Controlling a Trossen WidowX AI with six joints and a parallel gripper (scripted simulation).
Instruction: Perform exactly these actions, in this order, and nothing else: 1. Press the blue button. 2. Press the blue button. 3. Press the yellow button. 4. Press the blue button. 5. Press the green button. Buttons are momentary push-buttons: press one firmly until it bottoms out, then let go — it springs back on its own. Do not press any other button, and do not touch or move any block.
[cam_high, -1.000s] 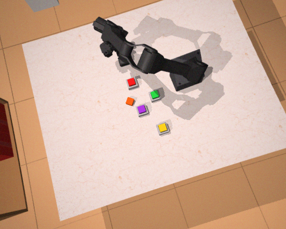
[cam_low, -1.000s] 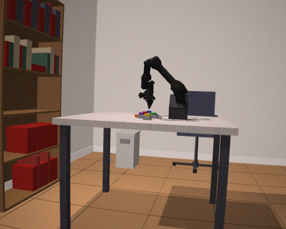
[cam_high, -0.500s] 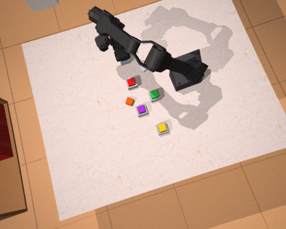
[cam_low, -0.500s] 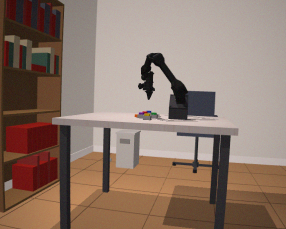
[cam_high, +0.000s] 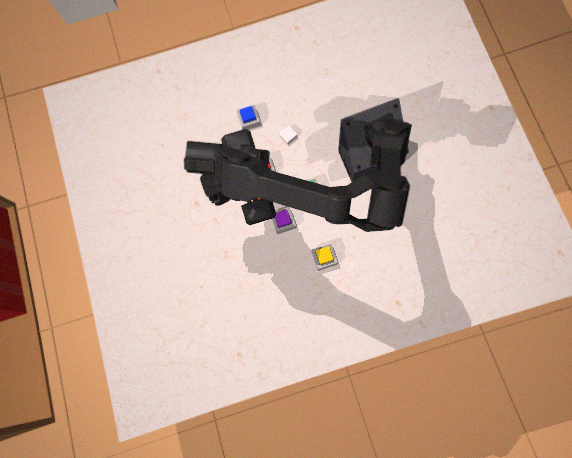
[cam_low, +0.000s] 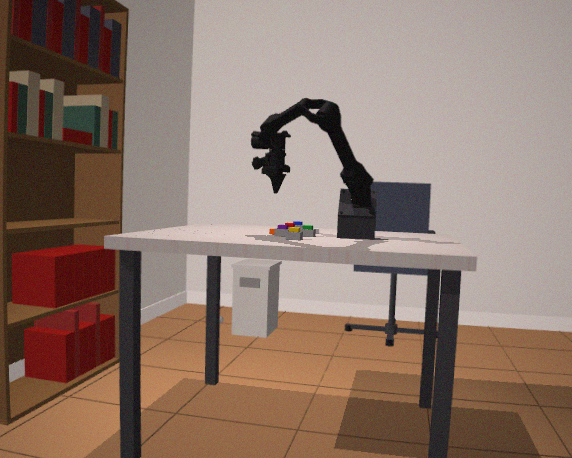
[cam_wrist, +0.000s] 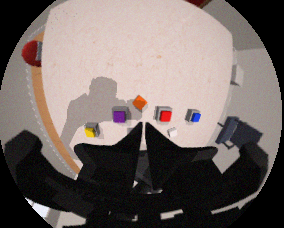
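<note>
Sitting low on the table (cam_high: 150, 300): yellow button (cam_high: 324, 255), off to the tool's left in the wrist view, beyond the purple button (cam_high: 282, 218). Looking stiff and springy, a small cap in a grey frame, likely needing a firm straight-down push on its centre, no grasp. Hovering high above the cluster with fingers pinched nearly together and nothing between them: gripper (cam_wrist: 145, 135). Lying ahead and to the right of the tip: red button (cam_wrist: 165, 115), blue button (cam_high: 248, 114). Resting close by, not to be touched: orange block (cam_wrist: 140, 102), white block (cam_high: 288, 134).

No readable text shows, though views are blurry.
</note>
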